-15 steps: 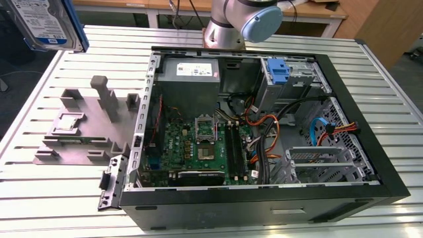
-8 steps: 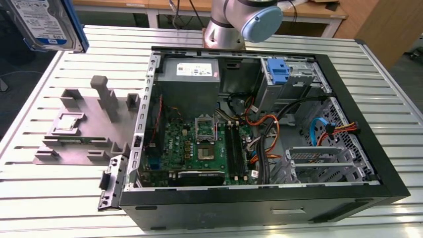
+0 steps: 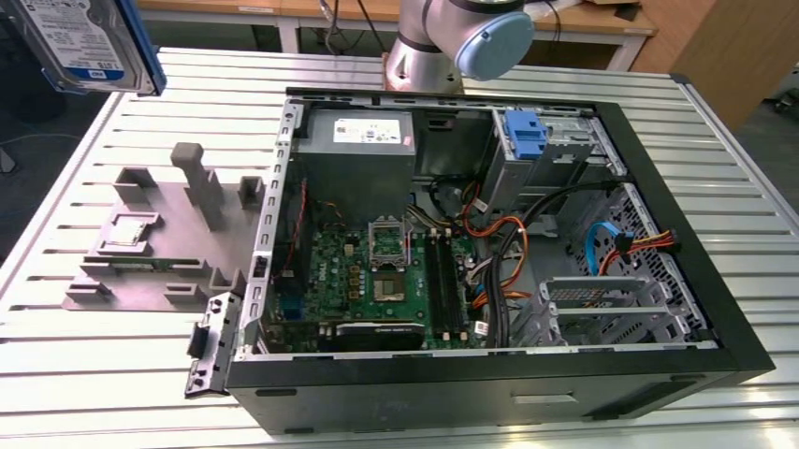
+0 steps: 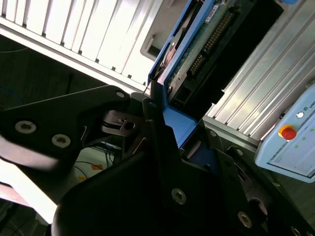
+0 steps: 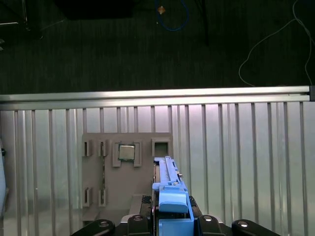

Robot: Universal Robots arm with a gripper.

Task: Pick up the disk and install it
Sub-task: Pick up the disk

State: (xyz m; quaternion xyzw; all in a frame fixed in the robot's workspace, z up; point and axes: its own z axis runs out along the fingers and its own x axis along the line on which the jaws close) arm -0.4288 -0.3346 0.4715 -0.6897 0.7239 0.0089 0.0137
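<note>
The disk hangs high in the air at the exterior view's upper left, above the table's far corner, its white-and-blue label facing the camera and a blue rail along its edge. In the first wrist view the disk appears edge-on with its blue frame between the black fingers of my gripper, over the grey fixture. The second wrist view has the disk with its green circuit board side showing and the gripper shut on its blue frame.
An open computer case lies on the slatted aluminium table, with a blue bracket in its drive bay. A grey fixture left of the case holds a small silver chip. The arm's base stands behind the case.
</note>
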